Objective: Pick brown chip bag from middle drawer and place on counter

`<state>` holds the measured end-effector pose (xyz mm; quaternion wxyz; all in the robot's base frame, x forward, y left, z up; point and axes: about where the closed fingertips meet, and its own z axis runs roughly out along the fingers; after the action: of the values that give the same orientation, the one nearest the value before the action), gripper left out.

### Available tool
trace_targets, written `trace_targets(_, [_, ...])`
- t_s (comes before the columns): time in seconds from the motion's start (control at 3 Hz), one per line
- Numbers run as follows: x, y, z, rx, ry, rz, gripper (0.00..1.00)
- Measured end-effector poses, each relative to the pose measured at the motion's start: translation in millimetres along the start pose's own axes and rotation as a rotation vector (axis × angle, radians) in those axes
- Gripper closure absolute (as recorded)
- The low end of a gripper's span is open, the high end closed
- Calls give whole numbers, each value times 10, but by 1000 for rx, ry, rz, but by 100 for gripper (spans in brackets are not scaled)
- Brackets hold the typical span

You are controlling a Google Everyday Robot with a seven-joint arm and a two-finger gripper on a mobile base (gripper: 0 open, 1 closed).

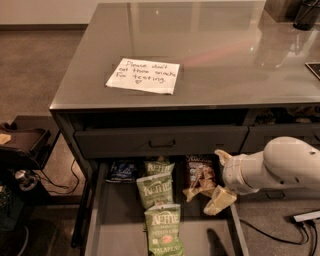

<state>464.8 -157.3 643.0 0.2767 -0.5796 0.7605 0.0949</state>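
Just left of the gripper, its jaws spread open and empty, the brown bag lies in the drawer, green bags farther left, counter above.

The gripper, fingers spread, hangs at the right side of the middle drawer, just right of the brown chip bag. Green bags block the bag's left. The upper drawer front overhangs its far end. The near-right drawer floor is free.

We are looking at a brown floor, a pale wall running far behind it, and a dark low stand sitting at left.
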Motion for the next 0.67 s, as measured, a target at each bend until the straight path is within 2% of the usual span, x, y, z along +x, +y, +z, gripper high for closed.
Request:
trace_targets(0.33, [1, 0, 1, 0, 0, 0, 0])
trace_targets(0.67, [190, -46, 138, 24, -10, -40, 0])
